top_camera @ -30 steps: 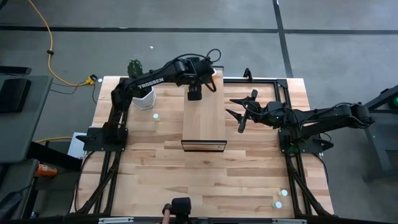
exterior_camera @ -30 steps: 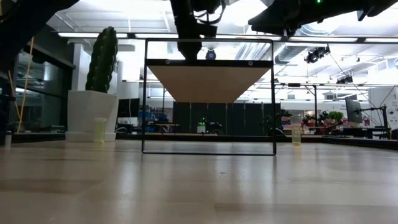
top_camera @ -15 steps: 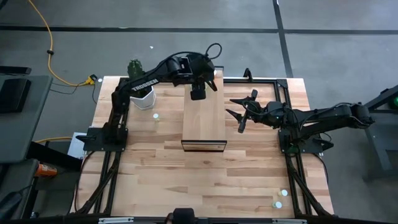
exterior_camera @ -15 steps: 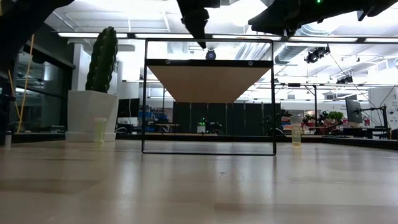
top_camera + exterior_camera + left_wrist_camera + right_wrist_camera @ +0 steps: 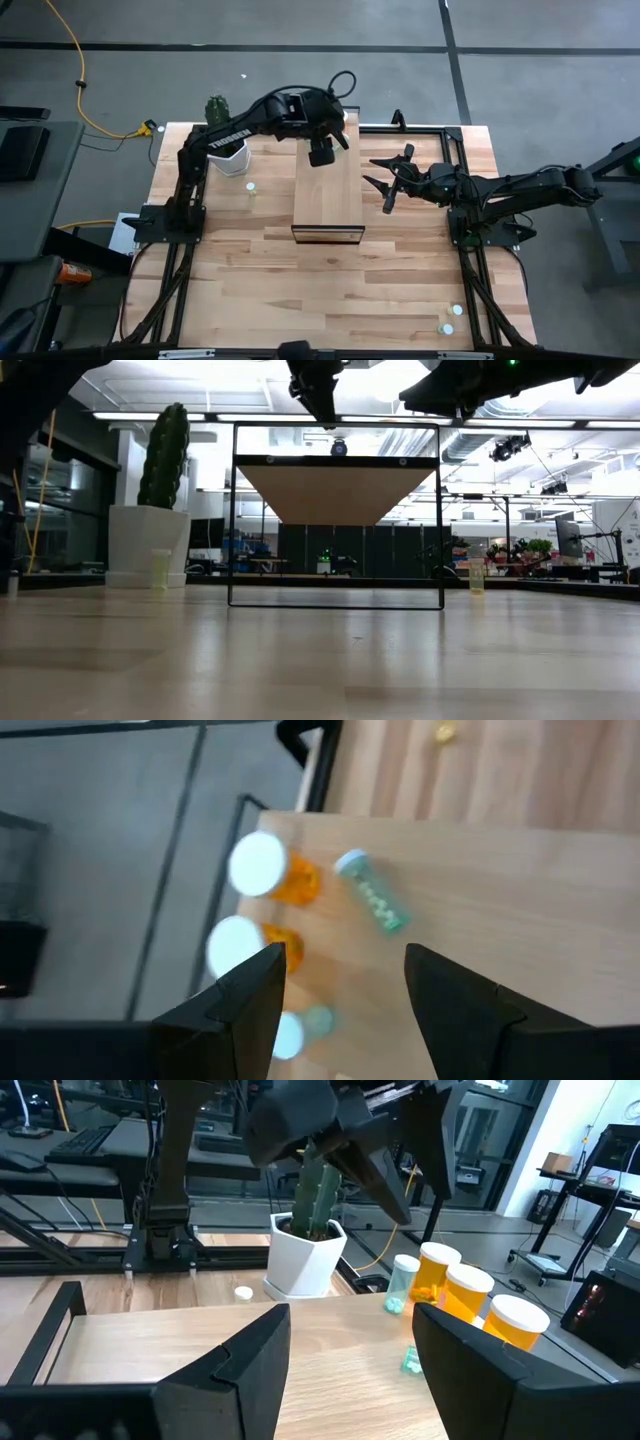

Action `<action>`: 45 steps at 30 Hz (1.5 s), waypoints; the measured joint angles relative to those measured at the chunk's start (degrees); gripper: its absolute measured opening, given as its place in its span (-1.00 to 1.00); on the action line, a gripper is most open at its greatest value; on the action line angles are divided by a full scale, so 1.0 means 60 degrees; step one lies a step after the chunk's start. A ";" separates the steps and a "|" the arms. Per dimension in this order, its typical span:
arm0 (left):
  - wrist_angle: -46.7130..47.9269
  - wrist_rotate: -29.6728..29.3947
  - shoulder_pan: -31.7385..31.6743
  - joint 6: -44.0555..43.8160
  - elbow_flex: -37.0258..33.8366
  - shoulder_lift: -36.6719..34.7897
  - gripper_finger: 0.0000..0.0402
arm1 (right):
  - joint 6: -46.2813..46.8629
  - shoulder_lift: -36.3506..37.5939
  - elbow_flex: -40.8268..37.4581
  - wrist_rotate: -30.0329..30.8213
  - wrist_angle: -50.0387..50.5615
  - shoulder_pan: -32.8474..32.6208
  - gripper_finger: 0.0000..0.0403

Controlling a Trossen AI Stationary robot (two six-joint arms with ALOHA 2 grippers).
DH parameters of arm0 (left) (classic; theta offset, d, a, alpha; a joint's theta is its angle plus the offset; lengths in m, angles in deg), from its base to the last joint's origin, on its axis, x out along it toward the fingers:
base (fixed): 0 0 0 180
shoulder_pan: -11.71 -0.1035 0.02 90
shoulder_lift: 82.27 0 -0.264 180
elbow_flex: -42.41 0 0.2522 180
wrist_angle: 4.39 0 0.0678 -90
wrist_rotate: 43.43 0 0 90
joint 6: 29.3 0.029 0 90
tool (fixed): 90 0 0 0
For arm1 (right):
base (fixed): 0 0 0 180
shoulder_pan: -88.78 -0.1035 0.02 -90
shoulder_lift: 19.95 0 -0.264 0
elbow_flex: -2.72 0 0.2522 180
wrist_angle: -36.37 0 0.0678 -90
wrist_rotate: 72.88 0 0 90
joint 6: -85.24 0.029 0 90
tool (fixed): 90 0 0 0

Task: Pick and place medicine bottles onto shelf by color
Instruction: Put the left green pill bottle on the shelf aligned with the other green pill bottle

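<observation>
Left wrist view showed you the left gripper (image 5: pixel 345 985), fingers apart and empty, hovering over the shelf (image 5: pixel 520 920), the tipped green bottle (image 5: pixel 370 904) lying just ahead near its far edge.

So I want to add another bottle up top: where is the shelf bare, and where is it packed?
The shelf is bare over most of its plank, from below the left gripper down to its near end. The far end is crowded: orange bottles and green bottles, one lying down. The right gripper, fingers open, hangs beside its right edge.
</observation>
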 joint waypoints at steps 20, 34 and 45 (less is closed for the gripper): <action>-0.0867 0.1844 -0.0765 -0.1842 -0.0011 0.1940 -0.02 | 0.0157 -0.0004 0.0000 0.0000 -0.0005 0.0002 0.01; -0.1262 0.1642 -0.0764 -0.2361 -0.0007 0.2289 -0.02 | 0.0157 -0.0004 0.0000 0.0000 -0.0012 0.0002 0.01; -0.1105 0.1458 -0.0826 -0.2669 -0.0007 0.2289 -0.03 | 0.0157 -0.0004 0.0000 0.0000 -0.0030 -0.0001 0.01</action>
